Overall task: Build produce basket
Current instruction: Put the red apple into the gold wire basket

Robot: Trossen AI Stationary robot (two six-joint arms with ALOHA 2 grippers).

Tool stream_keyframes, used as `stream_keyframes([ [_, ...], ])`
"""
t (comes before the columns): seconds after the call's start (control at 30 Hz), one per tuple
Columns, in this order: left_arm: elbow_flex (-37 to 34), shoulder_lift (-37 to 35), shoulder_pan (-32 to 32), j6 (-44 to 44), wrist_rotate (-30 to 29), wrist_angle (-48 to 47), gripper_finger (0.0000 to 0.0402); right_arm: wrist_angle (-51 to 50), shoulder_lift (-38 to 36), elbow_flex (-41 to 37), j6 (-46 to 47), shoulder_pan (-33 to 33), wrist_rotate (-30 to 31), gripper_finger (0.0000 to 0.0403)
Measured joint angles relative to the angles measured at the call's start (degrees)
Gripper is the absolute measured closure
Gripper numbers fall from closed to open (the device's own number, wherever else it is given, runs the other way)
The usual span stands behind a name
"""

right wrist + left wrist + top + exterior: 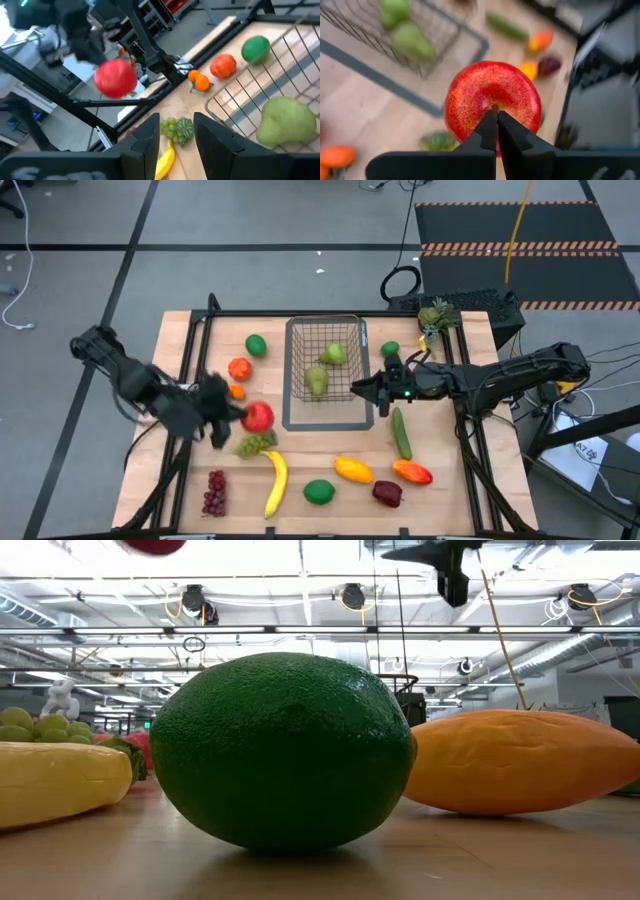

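wooden table (180, 340) on grey floor (80, 220); hazard-striped black mat (520, 225) at back right; yellow cable (517, 220) crosses it.

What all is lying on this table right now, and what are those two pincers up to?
basket: one, grey wire, table centre.
pears: two, green, inside the basket.
red apple: one, held left of the basket.
limes: three, green; two near the far edge, one at the near edge.
tomato-like fruit: one, orange-red, left of the basket.
small oranges: orange, just below it; count unclear.
green grapes: one bunch, below the apple.
red grapes: one bunch, near left corner.
banana: one, yellow, near edge.
cucumber: one, green, right of the basket.
mangoes: two, yellow-orange, near edge.
dark red fruit: one, between the mangoes.
succulent-like plants: green, far right corner.
left pincer: shut on the apple's stem.
right pincer: at the basket's right side, empty.
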Motion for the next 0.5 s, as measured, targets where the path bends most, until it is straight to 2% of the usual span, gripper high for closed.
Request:
stream_keyframes([
  [0.23,6.05,-6.08,8.94,-2.54,-1.48,1.06,0.0401,-1.73,-5.8,0.0,-7.33,0.0,0.0,0.0287],
  [0.5,7.46,-11.51,18.02,-17.58,-1.45,0.9,0.0401,-7.33,-11.83,0.0,-16.48,-0.31,0.13,0.0287],
])
